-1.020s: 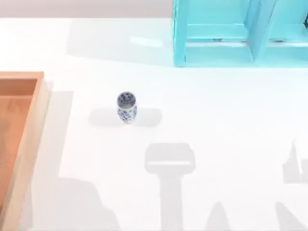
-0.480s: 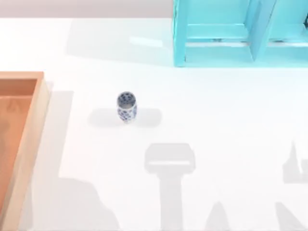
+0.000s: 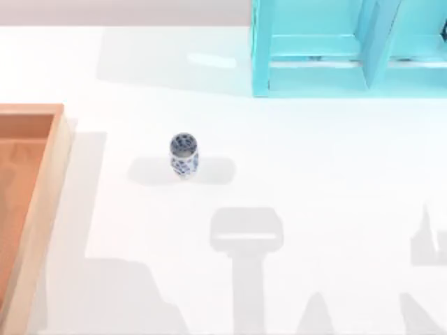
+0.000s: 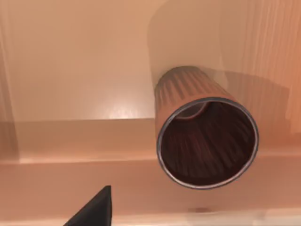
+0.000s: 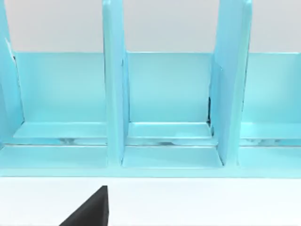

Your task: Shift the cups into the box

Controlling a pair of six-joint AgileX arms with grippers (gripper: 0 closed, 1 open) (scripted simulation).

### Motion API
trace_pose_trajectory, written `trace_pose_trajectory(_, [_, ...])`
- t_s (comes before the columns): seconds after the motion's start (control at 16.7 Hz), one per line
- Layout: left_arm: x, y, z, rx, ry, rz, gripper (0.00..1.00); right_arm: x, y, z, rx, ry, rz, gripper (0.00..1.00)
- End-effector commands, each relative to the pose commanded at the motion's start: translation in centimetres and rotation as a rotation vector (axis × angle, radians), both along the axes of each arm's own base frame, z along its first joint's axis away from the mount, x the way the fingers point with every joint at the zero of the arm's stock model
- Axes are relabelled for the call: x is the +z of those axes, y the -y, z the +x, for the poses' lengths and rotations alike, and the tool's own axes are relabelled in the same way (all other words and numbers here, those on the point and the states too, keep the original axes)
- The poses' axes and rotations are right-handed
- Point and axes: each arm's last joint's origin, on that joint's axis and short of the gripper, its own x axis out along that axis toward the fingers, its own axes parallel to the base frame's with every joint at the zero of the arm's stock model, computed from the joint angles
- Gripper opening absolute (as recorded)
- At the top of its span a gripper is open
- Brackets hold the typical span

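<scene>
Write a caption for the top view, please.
White-and-blue cup upright on the table, between the wooden box and turquoise shelf.

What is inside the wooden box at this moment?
In the left wrist view, the reddish-brown cup stands upright on the floor of the box, near a wall. The top view cuts off most of the box, so its remaining floor is unseen.

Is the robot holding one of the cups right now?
No. The left wrist view shows the reddish-brown cup inside the wooden box, no fingers visibly on it. The blue-patterned cup stands free on the table.
</scene>
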Motion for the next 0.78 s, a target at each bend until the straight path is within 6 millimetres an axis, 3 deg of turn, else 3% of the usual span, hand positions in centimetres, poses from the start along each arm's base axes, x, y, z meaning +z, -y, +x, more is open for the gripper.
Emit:
trace_pose_trajectory(0.3, [6.2,0.0,0.1,-0.003,0.005,0.003,1.00,0.0,0.0,0.0,0.000,0.000,0.000,1.00])
trace_pose_trajectory(0.42, [7.8,0.2,-0.2,-0.006,0.007,0.004,1.00,0.0,0.0,0.0,0.000,0.000,0.000,1.00])
trace_pose_trajectory(0.78, [8.3,0.2,-0.3,-0.004,0.009,0.005,1.00,0.0,0.0,0.0,0.000,0.000,0.000,1.00])
